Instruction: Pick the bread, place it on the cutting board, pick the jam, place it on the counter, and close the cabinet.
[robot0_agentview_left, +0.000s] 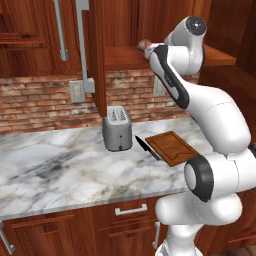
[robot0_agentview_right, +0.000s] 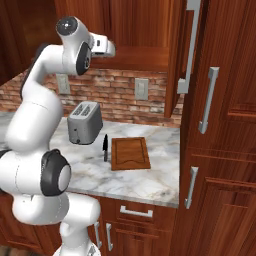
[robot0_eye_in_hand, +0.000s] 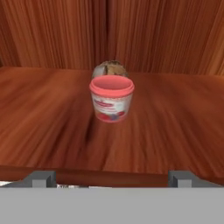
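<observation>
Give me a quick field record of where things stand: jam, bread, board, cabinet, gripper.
jam: jar upright on the cabinet shelf, straight ahead of the gripper
bread: bun directly behind the jar, mostly hidden by it
cutting board: on the counter, nothing on it, knife beside it
toaster: on the counter near the board
cabinet: door open
gripper: at the shelf edge, fingers spread, holding nothing
</observation>
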